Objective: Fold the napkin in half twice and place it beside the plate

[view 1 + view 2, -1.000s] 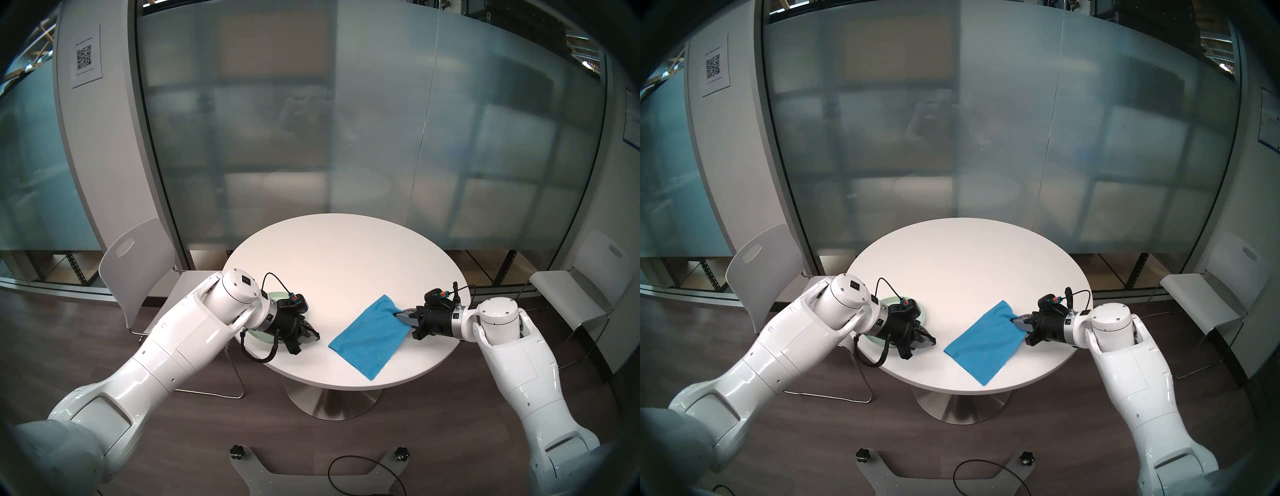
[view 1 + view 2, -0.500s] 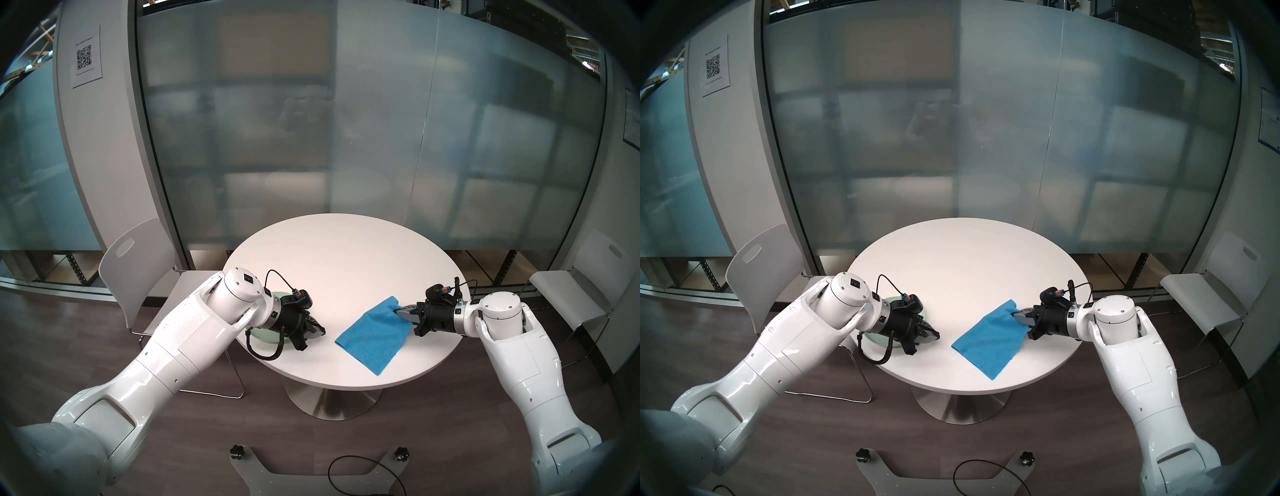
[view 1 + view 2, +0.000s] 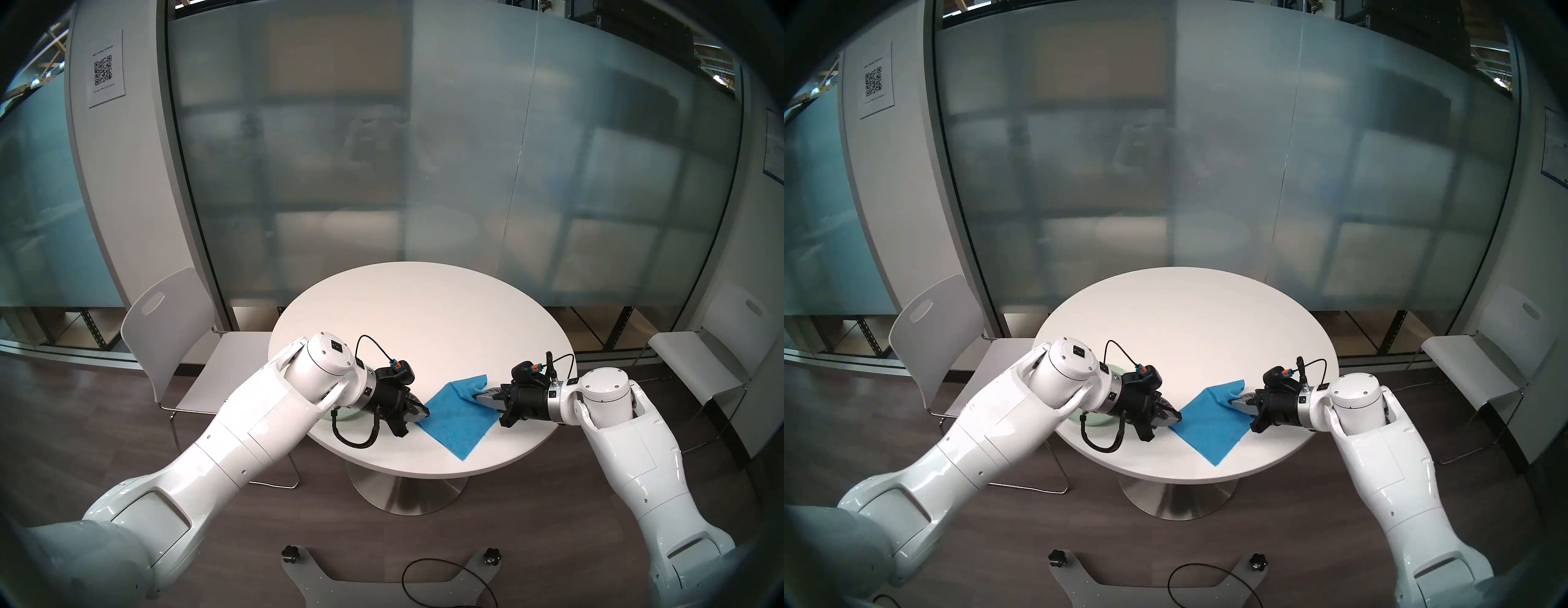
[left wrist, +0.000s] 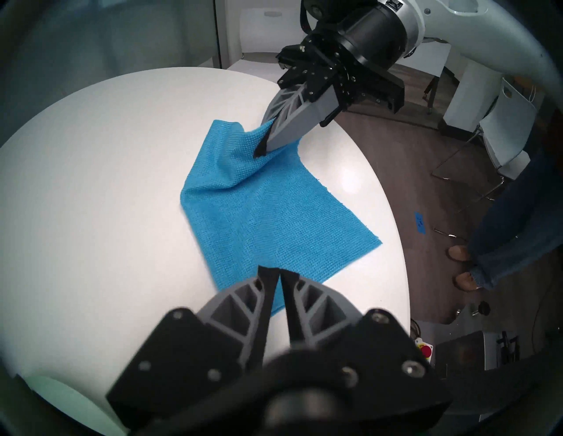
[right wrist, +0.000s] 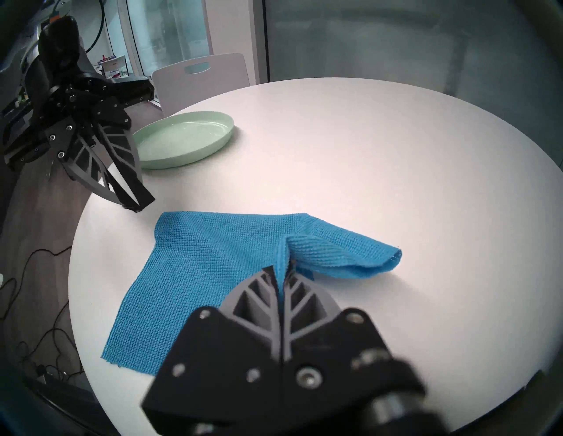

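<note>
The right gripper [image 5: 281, 269] pinches the napkin [image 3: 456, 414] at centre-right of the table [image 3: 418, 322], mid-fold. The left gripper [image 4: 278, 274], nearly closed and empty, must grasp the near corner; plate [image 5: 185, 138] at left.

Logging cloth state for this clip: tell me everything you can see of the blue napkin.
The napkin is a bright blue cloth of knobbly, terry-like weave, plain and unmarked. Most of it lies flat on the white table, a corner toward the near edge. The right gripper is shut on its edge, lifting that part into a raised fold that droops back over. The left gripper, fingers nearly shut, hovers at the opposite corner; contact there is unclear. The napkin lies apart from the plate.
</note>
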You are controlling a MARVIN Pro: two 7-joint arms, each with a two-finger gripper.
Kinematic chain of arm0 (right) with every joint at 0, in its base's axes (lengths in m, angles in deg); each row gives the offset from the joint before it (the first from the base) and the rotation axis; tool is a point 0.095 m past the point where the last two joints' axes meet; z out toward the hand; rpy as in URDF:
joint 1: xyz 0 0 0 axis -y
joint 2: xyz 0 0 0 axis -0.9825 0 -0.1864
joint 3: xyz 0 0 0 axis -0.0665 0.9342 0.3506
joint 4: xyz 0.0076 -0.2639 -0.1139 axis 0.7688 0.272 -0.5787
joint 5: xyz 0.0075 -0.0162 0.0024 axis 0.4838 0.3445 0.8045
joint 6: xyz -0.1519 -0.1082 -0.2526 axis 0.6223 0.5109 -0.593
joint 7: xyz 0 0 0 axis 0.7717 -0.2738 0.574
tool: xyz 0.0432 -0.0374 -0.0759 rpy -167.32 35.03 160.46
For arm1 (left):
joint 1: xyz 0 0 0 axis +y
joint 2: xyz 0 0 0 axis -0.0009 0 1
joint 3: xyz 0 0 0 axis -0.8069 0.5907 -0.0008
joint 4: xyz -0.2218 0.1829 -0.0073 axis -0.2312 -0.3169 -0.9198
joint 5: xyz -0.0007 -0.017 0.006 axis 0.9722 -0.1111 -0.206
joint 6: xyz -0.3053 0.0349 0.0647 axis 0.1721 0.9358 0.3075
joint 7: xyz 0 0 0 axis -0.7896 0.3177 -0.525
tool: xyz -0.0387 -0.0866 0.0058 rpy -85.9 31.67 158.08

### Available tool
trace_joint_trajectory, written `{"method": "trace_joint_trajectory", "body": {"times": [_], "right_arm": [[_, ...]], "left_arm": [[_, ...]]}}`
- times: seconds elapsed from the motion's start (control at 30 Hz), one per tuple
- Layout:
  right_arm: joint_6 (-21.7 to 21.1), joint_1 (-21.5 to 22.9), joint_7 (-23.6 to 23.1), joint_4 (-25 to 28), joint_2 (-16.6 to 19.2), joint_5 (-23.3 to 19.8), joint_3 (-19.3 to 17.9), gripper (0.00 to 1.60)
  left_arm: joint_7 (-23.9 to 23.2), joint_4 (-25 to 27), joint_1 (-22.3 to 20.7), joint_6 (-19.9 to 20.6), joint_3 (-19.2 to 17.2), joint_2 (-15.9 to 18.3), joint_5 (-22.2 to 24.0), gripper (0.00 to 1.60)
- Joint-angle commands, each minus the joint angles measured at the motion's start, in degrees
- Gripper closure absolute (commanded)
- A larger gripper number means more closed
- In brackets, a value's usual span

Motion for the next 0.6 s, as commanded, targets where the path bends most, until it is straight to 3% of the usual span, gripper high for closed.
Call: {"method": "trace_joint_trajectory", "body": {"times": [0.0, 0.57], "right_arm": [[-0.32, 0.53, -0.09, 2.45, -0.05, -0.37, -0.53, 1.60], [-0.93, -1.58, -1.97, 5.48, -0.83, -0.68, -0.21, 1.60]], "left_arm": [[0.17, -0.04, -0.74, 0.11, 0.34, -1.31, 0.13, 1.00], [2.36, -3.15, -1.63, -1.16, 2.01, -2.32, -0.35, 1.01]]}}
